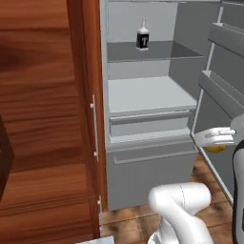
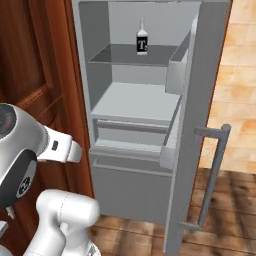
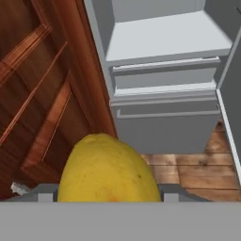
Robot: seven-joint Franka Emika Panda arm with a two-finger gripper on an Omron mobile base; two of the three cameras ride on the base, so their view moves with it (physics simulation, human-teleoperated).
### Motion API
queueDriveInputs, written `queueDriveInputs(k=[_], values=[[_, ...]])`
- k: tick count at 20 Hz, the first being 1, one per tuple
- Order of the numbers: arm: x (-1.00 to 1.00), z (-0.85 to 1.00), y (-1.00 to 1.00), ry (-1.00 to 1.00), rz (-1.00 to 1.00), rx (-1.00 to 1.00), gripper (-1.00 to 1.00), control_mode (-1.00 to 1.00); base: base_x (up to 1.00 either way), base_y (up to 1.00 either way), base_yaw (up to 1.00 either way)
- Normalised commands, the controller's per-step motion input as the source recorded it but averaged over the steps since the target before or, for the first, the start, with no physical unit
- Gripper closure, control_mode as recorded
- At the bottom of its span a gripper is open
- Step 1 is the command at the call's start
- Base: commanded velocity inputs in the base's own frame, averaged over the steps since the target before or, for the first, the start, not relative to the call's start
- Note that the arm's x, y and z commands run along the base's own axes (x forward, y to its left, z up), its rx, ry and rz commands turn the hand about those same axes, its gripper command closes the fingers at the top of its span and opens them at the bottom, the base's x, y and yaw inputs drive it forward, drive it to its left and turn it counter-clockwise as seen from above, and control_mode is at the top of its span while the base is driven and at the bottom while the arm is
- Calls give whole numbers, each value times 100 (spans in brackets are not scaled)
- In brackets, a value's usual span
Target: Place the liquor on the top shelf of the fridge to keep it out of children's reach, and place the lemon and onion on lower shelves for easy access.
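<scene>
yellow: the lemon (image 3: 109, 170) sits large and close in the hand view, right at the gripper (image 3: 109, 197); from the left base view a bit of yellow (image 1: 215, 148) hangs under the white hand.
gripper: clamped on the lemon, jaws spread wide around it; fingertips themselves hidden behind the fruit.
gripper position: out in front of the open fridge (image 1: 143, 157), toward the cabinet side, about level with the drawers, not yet inside.
liquor: bottle (image 1: 142, 35) stands upright on the top shelf (image 1: 181, 50), toward the back; that part looks done.
onion: not spotted here.
pale shelf: the wide lower shelf (image 1: 147, 93) lies bare, with drawers (image 1: 147, 121) below it.
step in hand: judged as carrying the lemon toward a lower shelf.
how to do it well: raise the fruit above the shelf's front lip before going in; come in level and straight from the front; stay off the door bins (image 1: 224, 90) on the right and the wood cabinet (image 1: 47, 119) on the left.
set-down: lower until the lemon touches the shelf, away from the edge; a rounded fruit may roll, so release gently and pull straight back.
caution: leave room for the onion.
</scene>
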Motion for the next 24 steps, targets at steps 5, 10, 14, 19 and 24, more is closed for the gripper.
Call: queueDriveInputs(k=[5, 10, 14, 19, 24], values=[[0, 0, 0, 0, 0, 0, 100, 100, 71, 1, -13], [0, 0, 0, 0, 0, 0, 100, 100, 68, 0, -12], [0, 0, 0, 0, 0, 0, 100, 100, 60, 1, -10], [0, 0, 0, 0, 0, 0, 100, 100, 55, 0, -9], [56, -12, 0, 0, -7, -2, 100, -100, 0, 0, 0]])
